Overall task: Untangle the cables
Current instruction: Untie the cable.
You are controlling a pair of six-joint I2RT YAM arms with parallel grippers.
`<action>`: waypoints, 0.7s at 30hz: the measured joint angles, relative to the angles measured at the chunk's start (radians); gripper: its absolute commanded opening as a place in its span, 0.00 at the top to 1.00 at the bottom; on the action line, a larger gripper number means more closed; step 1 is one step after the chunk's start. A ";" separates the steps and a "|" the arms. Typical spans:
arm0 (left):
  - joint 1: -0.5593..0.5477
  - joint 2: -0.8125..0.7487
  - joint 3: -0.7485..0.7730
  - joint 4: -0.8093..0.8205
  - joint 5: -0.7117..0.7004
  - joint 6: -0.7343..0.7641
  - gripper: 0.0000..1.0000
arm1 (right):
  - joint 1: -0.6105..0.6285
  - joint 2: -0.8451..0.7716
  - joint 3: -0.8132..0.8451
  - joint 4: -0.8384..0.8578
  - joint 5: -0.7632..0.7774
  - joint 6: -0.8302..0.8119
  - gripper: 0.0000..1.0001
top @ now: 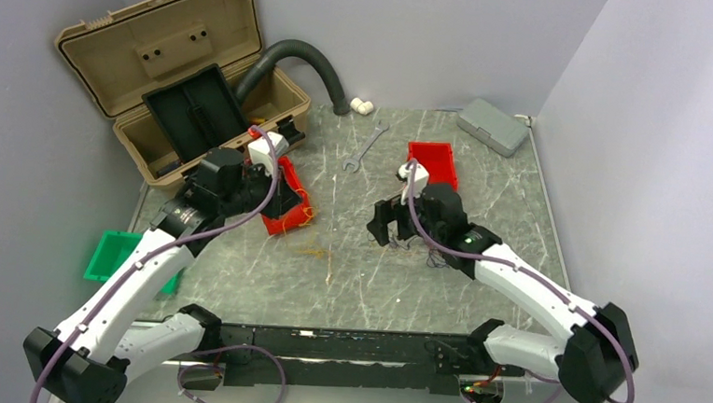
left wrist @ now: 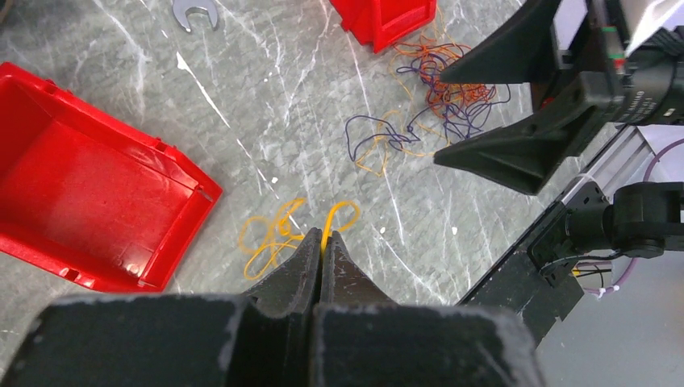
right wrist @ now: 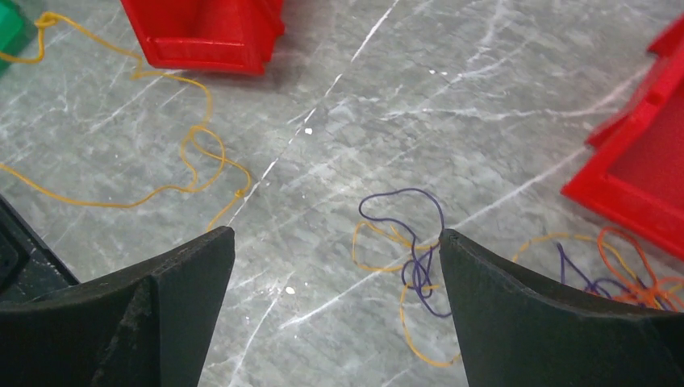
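Grey marbled table (top: 512, 202), pale walls (top: 419, 37); left gripper (left wrist: 321, 235) pinches yellow strand (left wrist: 343, 211) lower centre; right gripper (right wrist: 336, 238) gapes, seemingly over cables (right wrist: 415, 270).

The white and black left robot arm (top: 138, 277) is reaching up from its base. It is bending at the elbow and leaning in toward the middle of the grey marble tabletop (top: 494, 187). The black two-finger left end effector (left wrist: 323, 236) is squeezing its fingers tight together. It is pinching a thin yellow cable (left wrist: 327, 222) between the tips. The white and black right robot arm (top: 525, 282) is stretching in from the right side, also toward the middle. The black two-finger right end effector (right wrist: 335, 238) is pointing down at the tabletop. It is holding its fingers wide apart.
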 measured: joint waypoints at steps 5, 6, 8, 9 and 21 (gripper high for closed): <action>0.000 -0.008 0.016 -0.035 -0.001 0.014 1.00 | 0.030 0.105 0.042 0.024 0.002 -0.023 0.00; 0.000 -0.008 0.021 -0.042 -0.002 0.016 1.00 | 0.030 0.113 0.042 0.024 0.004 -0.021 0.00; 0.000 -0.008 0.035 -0.057 -0.002 0.023 1.00 | 0.031 0.122 0.041 0.031 0.005 -0.013 0.00; 0.000 -0.008 0.042 -0.063 -0.002 0.024 1.00 | 0.031 0.122 0.038 0.040 0.005 -0.007 0.00; -0.064 0.100 -0.066 -0.050 -0.028 -0.057 1.00 | 0.031 0.022 -0.098 0.091 0.001 0.067 0.00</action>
